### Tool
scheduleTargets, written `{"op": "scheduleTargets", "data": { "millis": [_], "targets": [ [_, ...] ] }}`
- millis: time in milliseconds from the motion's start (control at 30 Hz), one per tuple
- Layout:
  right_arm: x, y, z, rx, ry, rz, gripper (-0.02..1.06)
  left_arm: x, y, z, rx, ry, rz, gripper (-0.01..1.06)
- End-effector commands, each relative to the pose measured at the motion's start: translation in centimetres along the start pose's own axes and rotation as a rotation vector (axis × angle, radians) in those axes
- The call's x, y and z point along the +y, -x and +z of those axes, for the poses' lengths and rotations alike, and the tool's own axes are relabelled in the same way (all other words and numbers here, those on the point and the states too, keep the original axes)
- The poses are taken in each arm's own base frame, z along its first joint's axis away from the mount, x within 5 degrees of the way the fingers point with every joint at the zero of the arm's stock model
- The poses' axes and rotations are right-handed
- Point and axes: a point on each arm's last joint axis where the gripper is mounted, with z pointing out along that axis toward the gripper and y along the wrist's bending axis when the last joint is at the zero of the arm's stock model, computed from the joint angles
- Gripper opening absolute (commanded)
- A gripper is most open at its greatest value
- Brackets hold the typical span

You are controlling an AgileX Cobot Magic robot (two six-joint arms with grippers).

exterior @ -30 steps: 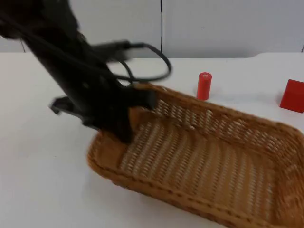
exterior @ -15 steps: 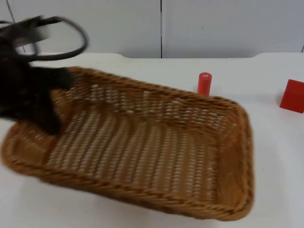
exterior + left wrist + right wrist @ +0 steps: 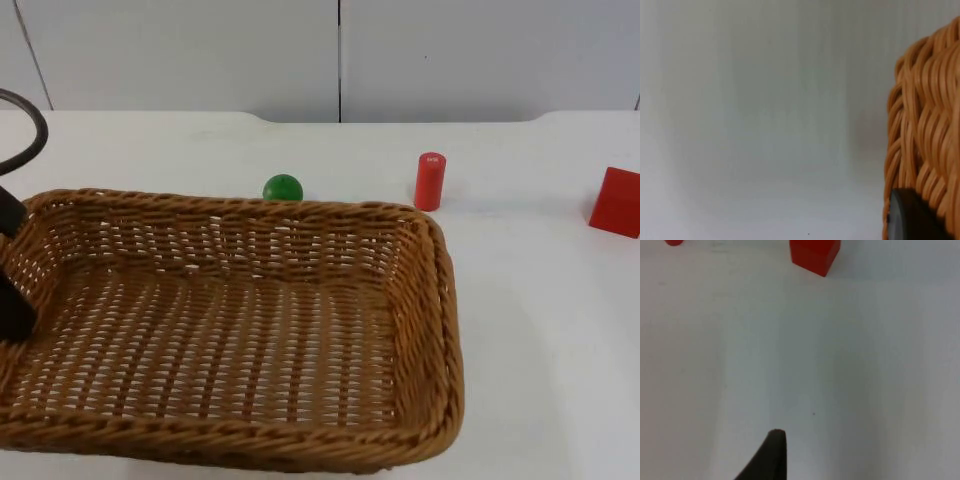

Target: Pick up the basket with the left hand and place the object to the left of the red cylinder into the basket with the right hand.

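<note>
The wicker basket [image 3: 430, 300] takes up the near left of the top view, and its woven rim [image 3: 925, 125] shows close up in the left wrist view. My left gripper [image 3: 10, 300] is shut on the basket's left rim, with one black fingertip [image 3: 910, 217] against the weave. A green ball [image 3: 283, 187] sits just behind the basket's far rim, to the left of the red cylinder [image 3: 429, 181]. My right gripper [image 3: 771, 460] waits over bare white table; the red cylinder [image 3: 674, 242] lies far from it.
A red cube [image 3: 614, 201] stands at the right side of the table, and the right wrist view has the red cube [image 3: 815, 252] ahead of the gripper. The grey partition wall [image 3: 340, 55] closes the back of the table.
The basket has swung and slid to the left with my left gripper, and its far rim has dropped clear of the green ball, which was hidden before.
</note>
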Motion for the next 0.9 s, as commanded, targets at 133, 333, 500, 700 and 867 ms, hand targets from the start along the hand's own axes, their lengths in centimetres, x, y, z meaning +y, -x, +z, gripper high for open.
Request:
{"op": "scheduleTargets", "data": {
  "millis": [133,333,500,700,867],
  "targets": [
    [1.3,0.7,0.6,0.011,0.150,-0.042,1.05,-0.4,0.0,-0.3,-0.021,-0.028,-0.006,0.00],
    [4.9,5.0,3.4,0.101,0.266,-0.149,1.03,-0.4,0.0,-0.3,-0.024,-0.025,-0.006,0.00],
    [9.6,8.2,6.2,0.135,0.316,-0.305,1.02,-0.3,0.0,-0.3,-0.018,-0.023,-0.003,0.00],
    [16.1,11.3,11.4,0.208,0.328,-0.472,1.02,-0.3,0.0,-0.3,-0.016,-0.020,0.000,0.00],
    [20.5,13.5,14.9,0.210,0.359,-0.531,1.02,-0.3,-0.1,-0.3,-0.008,-0.022,0.003,0.00]
  ]
}}
